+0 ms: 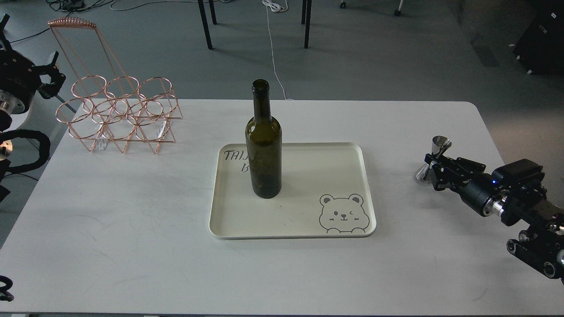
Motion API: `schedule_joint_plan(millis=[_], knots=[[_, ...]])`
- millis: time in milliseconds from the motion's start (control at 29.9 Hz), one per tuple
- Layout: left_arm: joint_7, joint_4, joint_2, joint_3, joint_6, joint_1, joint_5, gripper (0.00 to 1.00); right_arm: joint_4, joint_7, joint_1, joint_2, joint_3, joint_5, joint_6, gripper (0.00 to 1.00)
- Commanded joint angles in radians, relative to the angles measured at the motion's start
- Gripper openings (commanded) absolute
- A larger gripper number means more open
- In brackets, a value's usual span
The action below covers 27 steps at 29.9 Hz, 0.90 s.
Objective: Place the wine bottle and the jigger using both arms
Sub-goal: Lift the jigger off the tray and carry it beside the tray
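The wine bottle point(264, 145) stands upright on the left half of the cream tray point(348, 152) at the table's middle, with nothing holding it. My right gripper point(435, 162) is shut on the waist of the jigger point(440, 143), which is tilted, its lower cup close to the table, right of the tray. My left arm is pulled back off the table's far left corner; its gripper point(47, 75) is dark and partly cut off by the view's edge, far from the bottle.
A copper wire bottle rack point(119, 112) stands at the table's back left. The tray has a bear drawing point(343, 214) at its front right. The white table point(132, 246) has rounded corners. Chair legs and cables lie on the floor behind.
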Motion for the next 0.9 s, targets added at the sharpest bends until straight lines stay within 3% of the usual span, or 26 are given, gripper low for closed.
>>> schedule_joint_plan(millis=[0,636,736,870], knots=[[0.000,0.000,0.000,0.000,0.000,0.000,0.000,0.98,0.002,0.003,0.002,-0.002,-0.002,0.000,0.000,0.16],[0.000,0.000,0.000,-0.001,0.000,-0.001,0.000,0.98,0.022,0.017,0.001,-0.018,-0.005,0.000,0.000,0.39],[-0.001,0.000,0.000,-0.001,0.000,-0.003,0.000,0.98,0.043,0.017,0.001,-0.037,-0.005,0.000,0.000,0.48],[-0.001,0.000,0.003,-0.001,0.000,-0.003,0.000,0.98,0.106,0.015,-0.002,-0.090,-0.011,0.000,0.000,0.68]])
